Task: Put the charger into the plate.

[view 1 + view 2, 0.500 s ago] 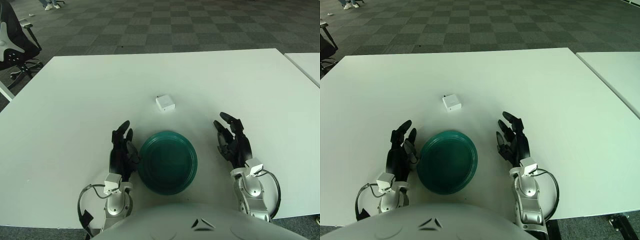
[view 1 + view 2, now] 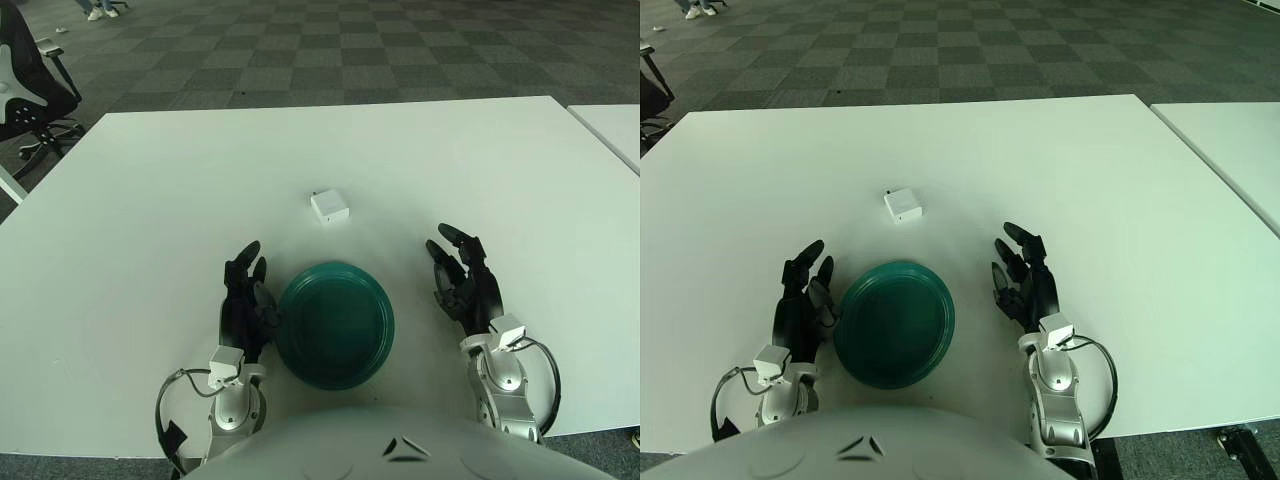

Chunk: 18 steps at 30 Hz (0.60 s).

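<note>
A small white charger point(image 2: 330, 206) lies on the white table point(image 2: 200, 170), a short way beyond the plate. A dark green plate point(image 2: 336, 323) sits empty near the table's front edge, between my hands. My left hand point(image 2: 243, 295) rests just left of the plate's rim, fingers spread and holding nothing. My right hand point(image 2: 465, 280) rests to the right of the plate, apart from it, fingers spread and holding nothing. Both hands are well short of the charger.
A second white table point(image 2: 615, 125) stands to the right across a narrow gap. A black office chair point(image 2: 30, 85) stands off the far left corner. Dark checkered carpet lies beyond the table.
</note>
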### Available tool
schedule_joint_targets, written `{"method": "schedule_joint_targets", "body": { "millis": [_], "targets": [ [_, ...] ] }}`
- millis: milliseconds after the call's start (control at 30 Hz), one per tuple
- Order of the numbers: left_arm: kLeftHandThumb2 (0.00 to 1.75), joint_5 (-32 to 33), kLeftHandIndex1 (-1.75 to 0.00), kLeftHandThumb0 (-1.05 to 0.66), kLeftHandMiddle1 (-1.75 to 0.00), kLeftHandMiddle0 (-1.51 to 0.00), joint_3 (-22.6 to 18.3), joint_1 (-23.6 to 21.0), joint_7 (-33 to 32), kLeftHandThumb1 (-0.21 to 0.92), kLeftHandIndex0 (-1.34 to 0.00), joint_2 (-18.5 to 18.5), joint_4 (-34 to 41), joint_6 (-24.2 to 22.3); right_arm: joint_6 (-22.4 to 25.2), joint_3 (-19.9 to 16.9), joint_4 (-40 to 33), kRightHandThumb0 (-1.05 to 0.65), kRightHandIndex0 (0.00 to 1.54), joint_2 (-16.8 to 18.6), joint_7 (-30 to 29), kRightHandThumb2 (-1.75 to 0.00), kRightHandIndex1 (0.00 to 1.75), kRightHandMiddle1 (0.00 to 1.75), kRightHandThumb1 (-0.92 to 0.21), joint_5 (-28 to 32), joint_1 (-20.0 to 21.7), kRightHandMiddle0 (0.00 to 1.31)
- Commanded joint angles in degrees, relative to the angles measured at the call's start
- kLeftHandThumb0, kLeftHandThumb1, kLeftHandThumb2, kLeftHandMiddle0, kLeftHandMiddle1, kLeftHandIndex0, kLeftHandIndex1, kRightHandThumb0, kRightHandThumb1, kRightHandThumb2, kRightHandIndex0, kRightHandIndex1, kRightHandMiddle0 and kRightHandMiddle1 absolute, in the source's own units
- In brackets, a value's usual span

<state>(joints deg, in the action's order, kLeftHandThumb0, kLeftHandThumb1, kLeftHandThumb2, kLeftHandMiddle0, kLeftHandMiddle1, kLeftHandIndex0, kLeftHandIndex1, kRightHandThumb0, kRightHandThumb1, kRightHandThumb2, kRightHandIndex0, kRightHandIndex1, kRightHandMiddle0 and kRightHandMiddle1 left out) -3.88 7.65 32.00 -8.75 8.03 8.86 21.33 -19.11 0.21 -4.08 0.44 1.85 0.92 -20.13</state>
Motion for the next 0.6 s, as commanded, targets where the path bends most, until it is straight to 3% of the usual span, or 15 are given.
{"method": "schedule_joint_targets", "body": {
  "millis": [0, 567],
  "targets": [
    [1.03, -0.3, -0.88, -0.83, 0.0, -0.38, 0.2, 0.5, -0.4, 0.92, 0.0, 0.4, -0.1, -0.9, 1.3, -0.2, 1.3, -0.57, 0.41, -0.2, 0.3, -0.54, 0.01, 0.81, -0.92, 0.4, 0.0, 0.0],
    [1.04, -0.1, -0.87, -0.83, 0.0, -0.37, 0.6, 0.0, -0.5, 0.92, 0.0, 0.6, -0.8, -0.7, 1.0, -0.3, 1.3, -0.59, 0.45, 0.0, 0.8, -0.53, 0.03, 0.82, -0.92, 1.3, 2.9, 0.0]
  ]
}}
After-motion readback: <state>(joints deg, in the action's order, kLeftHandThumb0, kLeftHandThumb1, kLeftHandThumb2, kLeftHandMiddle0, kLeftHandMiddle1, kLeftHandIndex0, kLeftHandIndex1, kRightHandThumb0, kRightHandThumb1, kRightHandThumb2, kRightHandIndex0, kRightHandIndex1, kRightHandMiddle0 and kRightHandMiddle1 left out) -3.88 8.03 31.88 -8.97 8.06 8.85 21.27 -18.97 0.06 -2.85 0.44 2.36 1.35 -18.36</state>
